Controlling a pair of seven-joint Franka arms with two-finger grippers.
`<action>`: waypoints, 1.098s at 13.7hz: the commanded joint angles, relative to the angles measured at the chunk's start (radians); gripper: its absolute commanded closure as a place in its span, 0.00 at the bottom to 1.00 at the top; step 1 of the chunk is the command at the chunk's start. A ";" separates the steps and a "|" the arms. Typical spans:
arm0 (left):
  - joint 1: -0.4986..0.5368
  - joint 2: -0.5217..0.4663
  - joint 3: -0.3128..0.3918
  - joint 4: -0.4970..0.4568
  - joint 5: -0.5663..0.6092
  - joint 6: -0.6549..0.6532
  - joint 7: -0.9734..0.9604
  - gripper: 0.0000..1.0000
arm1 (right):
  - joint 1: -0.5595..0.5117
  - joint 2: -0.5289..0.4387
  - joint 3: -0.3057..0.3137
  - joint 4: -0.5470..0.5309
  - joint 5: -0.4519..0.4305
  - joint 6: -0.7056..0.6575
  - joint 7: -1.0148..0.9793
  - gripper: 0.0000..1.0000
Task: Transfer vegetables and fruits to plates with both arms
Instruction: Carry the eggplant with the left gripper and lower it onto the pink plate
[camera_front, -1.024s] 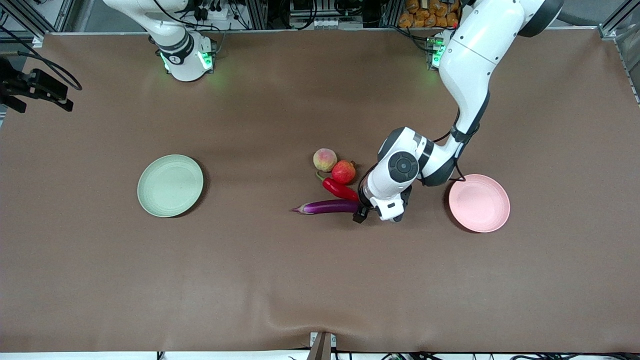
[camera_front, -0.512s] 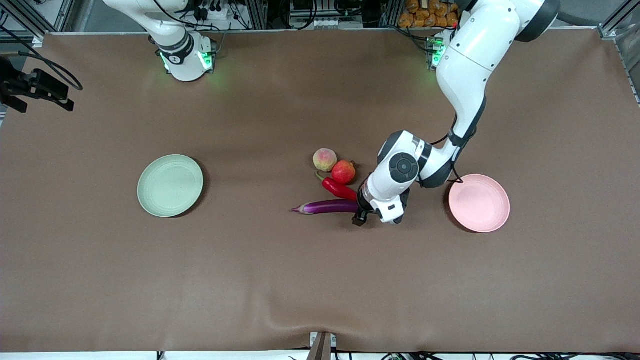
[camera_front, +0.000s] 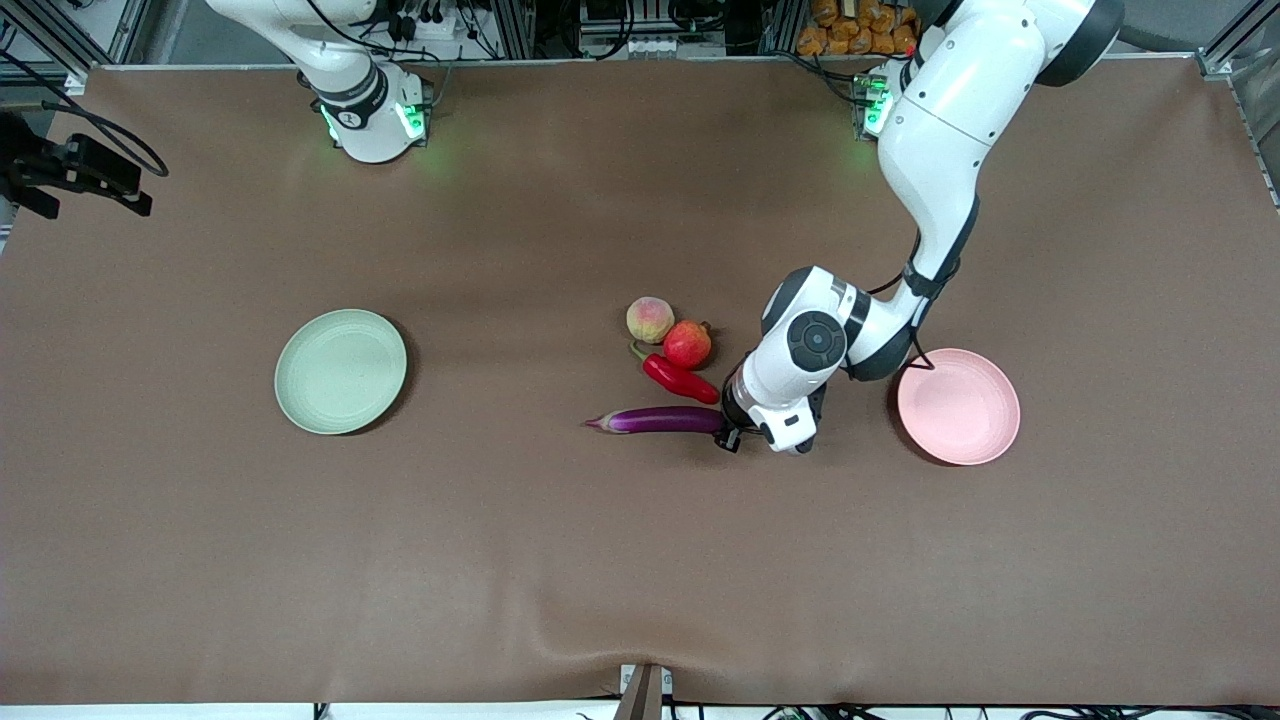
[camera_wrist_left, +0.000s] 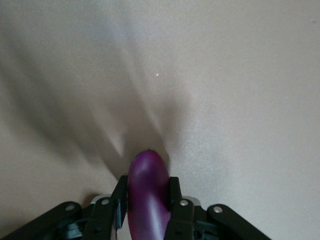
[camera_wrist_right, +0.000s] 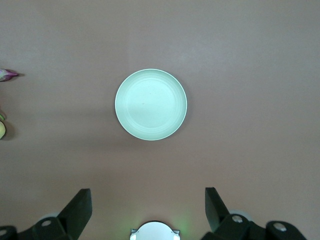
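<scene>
Left pincer (camera_wrist_left: 148, 212) clamped on eggplant (camera_front: 660, 420); right pincer (camera_wrist_right: 148, 210) agape, idle over green plate (camera_wrist_right: 151, 104); next, lift toward pink plate (camera_front: 958, 407) at eggplant's three o'clock.

Purple eggplant (camera_front: 657, 420), red chili (camera_front: 680, 379) — green plate (camera_front: 340, 372), pink plate (camera_front: 958, 406).

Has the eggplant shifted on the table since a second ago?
Yes. The eggplant, now clamped in the left gripper, has slid slightly toward the front camera, widening its gap from the chili pepper, which stayed put.

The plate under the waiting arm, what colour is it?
Pale green plate, clearest in the right wrist view.
</scene>
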 joint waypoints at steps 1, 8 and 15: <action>0.006 -0.030 -0.001 0.011 0.016 -0.003 0.010 1.00 | -0.002 -0.008 -0.005 -0.008 0.013 -0.006 -0.005 0.00; 0.150 -0.256 -0.008 0.034 0.006 -0.357 0.323 1.00 | 0.004 0.001 -0.005 -0.008 0.012 -0.007 -0.005 0.00; 0.447 -0.311 -0.007 0.020 0.004 -0.630 0.983 1.00 | 0.021 0.130 -0.002 0.012 -0.006 -0.012 0.005 0.00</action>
